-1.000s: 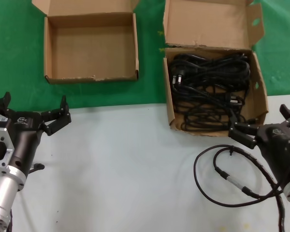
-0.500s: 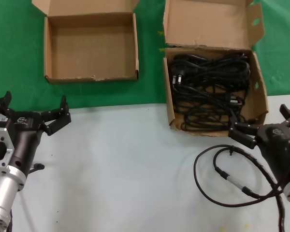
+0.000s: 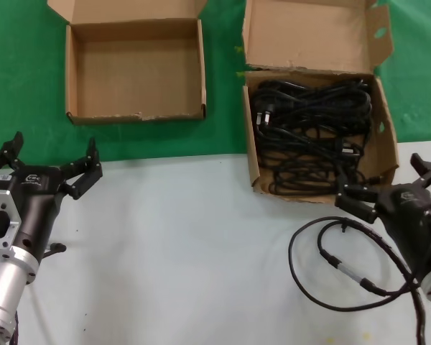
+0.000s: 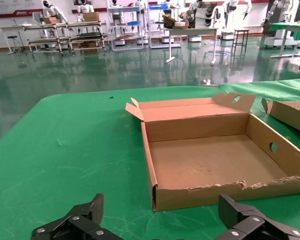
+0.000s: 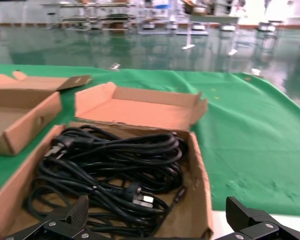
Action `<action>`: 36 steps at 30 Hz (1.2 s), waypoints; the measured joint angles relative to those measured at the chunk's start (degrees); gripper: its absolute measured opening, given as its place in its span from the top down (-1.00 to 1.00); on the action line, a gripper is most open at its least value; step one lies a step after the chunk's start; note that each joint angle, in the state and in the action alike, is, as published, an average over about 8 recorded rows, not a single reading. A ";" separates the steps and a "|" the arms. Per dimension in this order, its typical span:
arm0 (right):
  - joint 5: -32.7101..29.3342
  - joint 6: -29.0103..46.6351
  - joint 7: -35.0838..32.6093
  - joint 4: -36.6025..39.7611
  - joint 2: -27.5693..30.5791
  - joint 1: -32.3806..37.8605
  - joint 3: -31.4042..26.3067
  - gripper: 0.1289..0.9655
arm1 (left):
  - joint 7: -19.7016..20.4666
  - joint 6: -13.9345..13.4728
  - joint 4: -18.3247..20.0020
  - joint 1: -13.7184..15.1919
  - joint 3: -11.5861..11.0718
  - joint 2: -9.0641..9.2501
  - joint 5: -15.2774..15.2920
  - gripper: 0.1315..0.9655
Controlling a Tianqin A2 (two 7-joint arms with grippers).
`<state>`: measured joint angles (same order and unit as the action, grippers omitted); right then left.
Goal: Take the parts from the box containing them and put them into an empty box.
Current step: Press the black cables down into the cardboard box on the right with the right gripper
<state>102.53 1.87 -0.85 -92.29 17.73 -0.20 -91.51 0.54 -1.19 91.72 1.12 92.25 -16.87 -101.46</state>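
Observation:
The black power cords [image 3: 312,133] lie as looped bundles in the larger cardboard box [image 3: 386,136], whose tall lid flap [image 3: 309,34] has oval notches. The squarish empty box [image 3: 136,72] stands to its left on the green cloth. My right gripper [image 3: 383,178] is open and empty, just in front of the cord box's near right corner. In the right wrist view the cords [image 5: 115,162] lie in the box [image 5: 201,175] just beyond that gripper [image 5: 157,210]. My left gripper [image 3: 54,149] is open and empty, short of the empty box [image 4: 210,160], as the left wrist view [image 4: 162,210] shows.
A single thin black cable with a metal connector [image 3: 337,262] loops on the white table beside my right arm. Green cloth [image 3: 21,72] covers the far part of the table, and the empty box stands on it, the cord box partly on the white table. The white table surface [image 3: 187,244] lies between my arms.
My left gripper has shifted slightly forward, its fingers a little closer together. My right gripper has edged slightly toward the cord box. Boxes and cords have not moved.

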 joint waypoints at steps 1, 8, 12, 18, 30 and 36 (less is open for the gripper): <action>-0.22 0.47 -0.21 -0.19 0.47 0.00 -0.10 -1.00 | 0.00 0.00 0.00 0.00 0.00 0.00 0.00 -0.70; -5.63 5.31 -0.36 -2.20 9.08 1.63 -3.15 -1.00 | 0.00 0.00 0.00 0.00 0.00 0.00 0.00 -0.43; -12.19 10.36 0.31 -3.56 15.94 4.21 -5.56 -1.00 | 0.00 0.00 0.00 0.00 0.00 0.00 0.00 -0.22; -20.85 20.42 -0.39 -5.02 24.50 10.57 -9.31 -1.00 | 0.01 0.00 0.00 0.00 0.00 0.00 0.00 0.10; -29.97 35.72 -6.60 0.51 27.42 29.31 -17.63 -1.00 | 0.01 0.00 0.00 0.00 0.00 0.00 0.01 0.53; -33.58 38.68 -10.54 5.69 24.95 36.67 -20.97 -1.00 | 0.01 0.00 0.00 0.00 0.00 0.00 0.01 0.73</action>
<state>68.95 40.55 -11.39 -86.60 42.67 36.47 -112.48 0.56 -1.19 91.72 1.12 92.25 -16.87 -101.45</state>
